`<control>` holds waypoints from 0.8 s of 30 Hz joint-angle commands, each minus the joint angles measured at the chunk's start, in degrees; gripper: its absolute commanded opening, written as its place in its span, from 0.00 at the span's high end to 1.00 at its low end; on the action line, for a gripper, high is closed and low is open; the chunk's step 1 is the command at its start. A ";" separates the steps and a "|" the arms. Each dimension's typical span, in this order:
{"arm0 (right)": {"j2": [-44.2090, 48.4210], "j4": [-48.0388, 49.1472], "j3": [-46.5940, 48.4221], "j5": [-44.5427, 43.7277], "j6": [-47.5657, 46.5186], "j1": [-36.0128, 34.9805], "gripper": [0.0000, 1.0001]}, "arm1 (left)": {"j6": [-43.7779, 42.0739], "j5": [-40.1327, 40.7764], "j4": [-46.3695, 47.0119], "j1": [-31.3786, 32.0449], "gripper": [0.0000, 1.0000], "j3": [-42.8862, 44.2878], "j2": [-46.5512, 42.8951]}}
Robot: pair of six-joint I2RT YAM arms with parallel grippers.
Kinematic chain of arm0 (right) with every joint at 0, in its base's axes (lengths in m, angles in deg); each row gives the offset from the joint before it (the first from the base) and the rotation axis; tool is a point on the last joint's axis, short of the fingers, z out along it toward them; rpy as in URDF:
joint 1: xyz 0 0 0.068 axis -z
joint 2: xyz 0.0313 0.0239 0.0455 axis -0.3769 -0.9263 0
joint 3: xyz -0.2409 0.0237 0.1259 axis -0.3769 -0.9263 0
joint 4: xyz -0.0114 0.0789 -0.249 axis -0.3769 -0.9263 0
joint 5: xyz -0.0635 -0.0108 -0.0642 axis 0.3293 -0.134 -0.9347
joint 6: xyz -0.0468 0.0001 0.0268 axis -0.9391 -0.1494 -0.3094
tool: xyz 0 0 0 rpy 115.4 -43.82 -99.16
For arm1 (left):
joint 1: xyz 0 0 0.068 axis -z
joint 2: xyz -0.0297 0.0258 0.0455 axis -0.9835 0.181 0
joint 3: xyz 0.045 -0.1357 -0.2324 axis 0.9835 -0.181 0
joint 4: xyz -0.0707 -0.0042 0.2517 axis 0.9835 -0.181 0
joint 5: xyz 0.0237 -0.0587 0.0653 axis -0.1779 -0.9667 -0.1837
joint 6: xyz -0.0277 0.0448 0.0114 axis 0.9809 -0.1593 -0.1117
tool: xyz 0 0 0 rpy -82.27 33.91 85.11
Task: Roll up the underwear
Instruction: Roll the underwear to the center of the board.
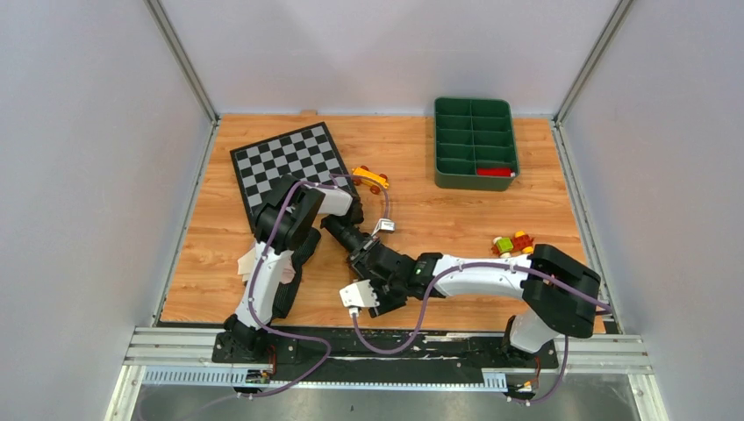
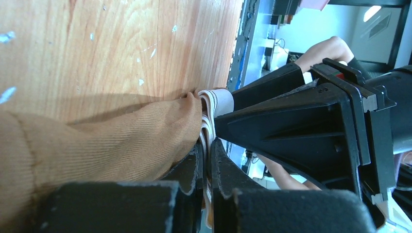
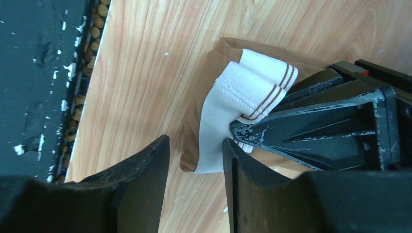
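The tan-brown underwear lies bunched on the wooden table, its cream waistband with brown stripes folded over. My left gripper is shut on that waistband, which shows pinched between the fingers. In the right wrist view the left gripper comes in from the right. My right gripper is open just short of the waistband's loose end, one finger against its edge. From above, both grippers meet near the table's front and hide the tan garment. A pale underwear peeks out beside the left arm.
A checkerboard mat lies at the back left, with an orange toy car beside it. A green divided tray stands at the back right. Small colourful toys sit near the right arm. The table's front edge and black rail are close by.
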 commanded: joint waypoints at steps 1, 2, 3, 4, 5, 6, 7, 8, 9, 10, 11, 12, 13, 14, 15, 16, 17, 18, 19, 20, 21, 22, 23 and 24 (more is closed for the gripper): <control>-2.71 5.57 -5.08 -6.05 -2.11 -2.78 0.57 | -4.05 3.16 2.17 -0.30 0.91 1.17 1.51; -2.92 6.33 -5.49 -6.05 -1.69 -2.91 0.59 | -4.24 3.67 1.89 -0.28 0.87 1.19 1.03; -3.17 6.70 -5.42 -5.65 -1.42 -2.93 0.63 | -4.26 4.58 1.75 -0.28 0.84 1.18 0.36; -3.62 6.51 -5.05 -5.46 -1.45 -2.90 0.67 | -4.12 5.78 1.66 -0.29 0.80 1.20 -0.50; -4.20 5.77 -4.38 -4.93 -1.45 -2.86 0.70 | -3.88 7.21 1.47 -0.40 0.76 1.25 -1.75; -4.90 5.09 -3.76 -4.51 -1.38 -2.91 0.73 | -4.04 8.22 1.01 -0.58 0.73 1.18 -3.13; -5.38 4.85 -3.52 -4.31 -1.44 -2.93 0.74 | -3.82 8.96 0.60 -1.00 0.71 1.15 -4.75; -5.40 5.01 -3.68 -3.84 -1.55 -2.85 0.75 | -2.55 11.05 0.52 -1.33 0.69 1.14 -6.39; -5.37 5.07 -3.82 -3.50 -1.70 -2.70 0.76 | 0.19 12.72 1.25 -1.67 0.68 1.29 -7.94; -5.43 4.76 -3.57 -2.67 -1.91 -2.36 0.78 | 3.19 17.23 2.37 -1.99 0.67 1.46 -9.56; -5.56 4.09 -3.08 -1.82 -1.98 -1.95 0.79 | 5.22 20.31 3.33 -2.55 0.65 1.50 -11.89; -5.87 3.19 -2.46 -0.77 -1.87 -1.21 0.81 | 7.28 23.13 4.86 -3.24 0.56 1.15 -14.10; -6.11 2.40 -1.91 0.33 -1.45 -0.53 0.81 | 9.35 25.77 6.69 -4.08 0.51 0.79 -16.49; -6.37 1.71 -1.50 1.33 -1.19 0.47 0.82 | 11.60 27.62 8.88 -5.04 0.45 0.21 -18.68; -6.58 1.03 -1.09 2.20 -1.03 1.18 0.82 | 13.52 29.25 10.53 -6.08 0.40 0.15 -20.78; -6.78 0.44 -0.51 3.05 -0.79 1.67 0.82 | 15.08 31.12 11.47 -7.22 0.31 0.73 -22.43; -7.13 -0.48 0.17 3.77 -0.86 2.25 0.83 | 16.63 33.22 12.13 -8.37 0.10 1.48 -24.24; -7.54 -1.65 1.17 4.81 -0.77 2.98 0.83 | 17.93 35.31 13.40 -9.54 0.01 1.98 -26.57; -8.17 -2.88 2.15 6.33 -0.56 3.95 0.83 | 19.02 36.92 14.36 -10.90 0.00 1.85 -29.35; -8.67 -4.24 3.16 7.87 -0.49 5.04 0.83 | 20.41 39.56 17.94 -12.23 0.00 0.69 -33.29; -9.21 -5.44 4.00 9.79 -0.55 6.15 0.83 | 21.20 42.32 21.28 -13.52 0.00 -1.20 -37.98; -9.81 -6.65 4.93 11.38 -0.66 7.21 0.83 | 21.14 45.67 24.68 -14.33 0.00 -3.40 -43.00; -10.44 -7.75 5.87 12.98 -0.87 8.15 0.83 | 20.09 50.27 28.14 -14.49 0.00 -5.65 -48.21; -11.24 -8.76 6.70 14.08 -1.03 8.63 0.83 | 19.48 54.70 31.68 -14.52 0.00 -7.84 -53.14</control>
